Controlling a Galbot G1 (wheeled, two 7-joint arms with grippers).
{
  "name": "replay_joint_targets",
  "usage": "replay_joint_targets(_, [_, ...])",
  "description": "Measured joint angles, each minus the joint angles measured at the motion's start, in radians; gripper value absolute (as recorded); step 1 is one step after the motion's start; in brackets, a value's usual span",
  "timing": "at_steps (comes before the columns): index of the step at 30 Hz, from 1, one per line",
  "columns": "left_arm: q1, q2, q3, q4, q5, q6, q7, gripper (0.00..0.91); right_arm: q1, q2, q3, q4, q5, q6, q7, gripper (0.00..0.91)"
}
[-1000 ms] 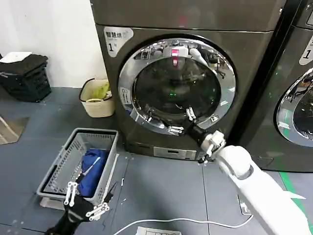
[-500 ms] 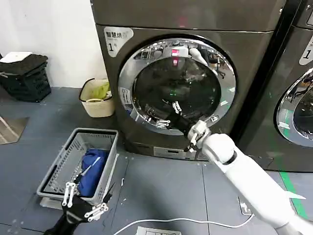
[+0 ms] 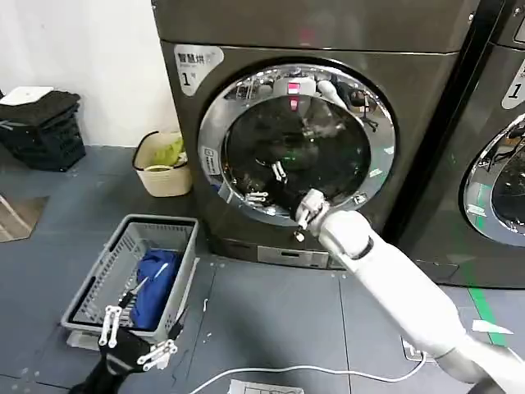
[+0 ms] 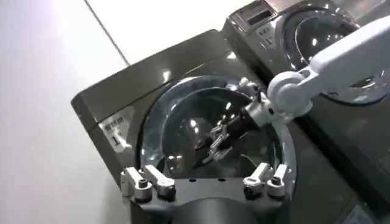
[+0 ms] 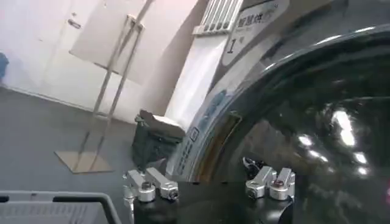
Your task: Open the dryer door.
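The dryer door [image 3: 297, 144] is closed, flush in the front of the machine marked 1, its chrome ring round the dark glass facing the robot. The right hand [image 3: 264, 182] is up against the door, at about 7 o'clock on the glass, just inside the chrome ring, with its two fingers spread and nothing between them; the white right forearm runs down from it toward 4 o'clock. In the left wrist view the same right hand [image 4: 213, 141] hangs in front of the glass, fingers pointing toward the ring's label side. In the right wrist view the chrome ring [image 5: 210, 131] curves past close ahead of the fingers. The coming move turns on this: the ring's edge at 9 o'clock lies just beyond the fingertips, and I judge that to be the side to hook and pull, though I cannot make out a handle recess or hinge. The left hand [image 3: 131, 342] is parked low at 7 o'clock in the head view, fingers spread, beside the grey laundry basket [image 3: 107, 275], well apart from the door. The floor before the door at 6 o'clock gives swing room; the second machine [image 3: 496, 148] stands close at 3 o'clock.
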Motion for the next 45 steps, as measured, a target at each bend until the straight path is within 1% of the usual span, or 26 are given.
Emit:
replay_joint_targets(4, [-0.002,0.000,-0.001,0.000,-0.001,0.000,0.000,0.907,0.017,0.024,-0.008,-0.026,-0.017,0.003,-0.005,0.907])
replay_joint_targets(19, [0.003,-0.002,-0.007,-0.004,-0.005,-0.006,-0.001,0.907,0.073,0.106,-0.031,-0.135,-0.034,0.011,-0.005,0.907])
replay_joint_targets(35, [0.007,-0.005,-0.010,0.000,-0.007,-0.012,-0.002,0.907,0.131,0.175,-0.047,-0.264,-0.052,0.038,-0.032,0.907])
replay_joint_targets(45, [0.011,-0.008,-0.011,0.000,-0.007,-0.017,-0.002,0.907,0.161,0.205,-0.059,-0.333,-0.052,0.063,-0.092,0.907])
